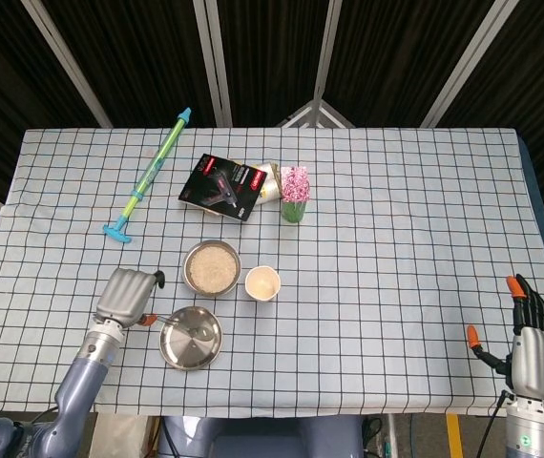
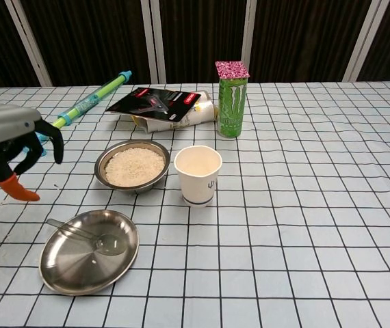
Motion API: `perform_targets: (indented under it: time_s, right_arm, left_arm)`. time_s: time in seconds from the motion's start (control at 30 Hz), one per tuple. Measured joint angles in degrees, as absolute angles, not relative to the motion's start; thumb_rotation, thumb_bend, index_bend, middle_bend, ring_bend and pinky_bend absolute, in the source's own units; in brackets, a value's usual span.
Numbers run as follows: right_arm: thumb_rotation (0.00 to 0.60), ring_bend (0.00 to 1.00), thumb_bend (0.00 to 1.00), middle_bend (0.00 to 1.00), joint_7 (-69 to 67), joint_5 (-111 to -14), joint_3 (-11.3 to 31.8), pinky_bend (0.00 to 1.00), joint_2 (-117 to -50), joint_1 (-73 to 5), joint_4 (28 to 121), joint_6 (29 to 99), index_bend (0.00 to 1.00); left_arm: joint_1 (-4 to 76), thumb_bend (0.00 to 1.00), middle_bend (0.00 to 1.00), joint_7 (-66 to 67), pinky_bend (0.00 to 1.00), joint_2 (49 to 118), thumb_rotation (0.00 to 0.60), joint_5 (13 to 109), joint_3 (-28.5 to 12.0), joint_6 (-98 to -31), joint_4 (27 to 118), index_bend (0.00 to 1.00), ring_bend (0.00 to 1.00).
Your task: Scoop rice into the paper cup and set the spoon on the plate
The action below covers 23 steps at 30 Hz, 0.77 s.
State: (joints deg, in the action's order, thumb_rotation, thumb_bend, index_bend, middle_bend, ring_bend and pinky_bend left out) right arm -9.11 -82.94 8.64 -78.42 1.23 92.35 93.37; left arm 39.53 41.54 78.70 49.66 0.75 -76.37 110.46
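desk point(image 1: 396, 239) wearing a checked cloth | plate point(image 2: 72, 268), rice bowl point(image 2: 132, 166) and paper cup point(image 2: 198, 175) sitting near the front left | green can point(image 2: 230, 101), black packet point(image 2: 155, 104) and blue-green tube point(image 2: 89, 102) lying further back

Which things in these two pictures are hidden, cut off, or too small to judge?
- Right hand: the chest view does not show it; the head view's bottom edge cuts off its arm.
- Left hand: the chest view's left edge cuts it off; in the head view its fingers lie mostly under its grey back.
- Paper cup: the rice level inside is unclear in both views.
- Spoon on the plate: too small in the head view for detail.
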Motion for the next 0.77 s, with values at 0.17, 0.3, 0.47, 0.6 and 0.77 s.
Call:
perform_targets:
  time_s: [0.17,0.3,0.47,0.6,0.77]
  right_arm:
    - [0.6,0.0,0.38,0.0,-8.9,-82.8,8.6,0.0,-78.4,1.2,92.4,93.2,0.02]
    - [0.6,0.0,0.38,0.0,-8.4,-82.9,8.4,0.0,-78.3,1.2,92.6,93.1,0.02]
    - [0.6,0.0,0.38,0.0,-8.0,-82.4,8.4,0.0,-78.2,1.3,92.8,92.8,0.02]
    - [0.6,0.0,0.38,0.0,-7.9,-81.8,8.5,0.0,-78.3,1.4,92.8,92.6,0.02]
    - [0.6,0.0,0.38,0.0,-7.5,-81.4,8.6,0.0,-78.1,1.2,93.1,92.0,0.02]
  left_arm:
    - [33.0,0.11,0.0,30.8,0.24,74.7,0.6,62.2,3.7,-81.0,108.3,0.0,0.02]
    - [27.7,0.05,0.0,25.5,0.07,72.0,0.6,69.3,6.3,-85.0,104.5,0.0,0.0]
    - [22.4,0.01,0.0,20.4,0.03,70.7,0.6,76.2,8.6,-90.4,98.3,0.0,0.0]
    - [19.2,0.0,0.0,17.2,0.0,69.9,0.6,77.7,10.2,-92.5,96.1,0.0,0.0]
    - [16.7,0.0,0.0,15.0,0.0,68.5,0.6,78.8,11.6,-92.8,94.6,0.0,0.0]
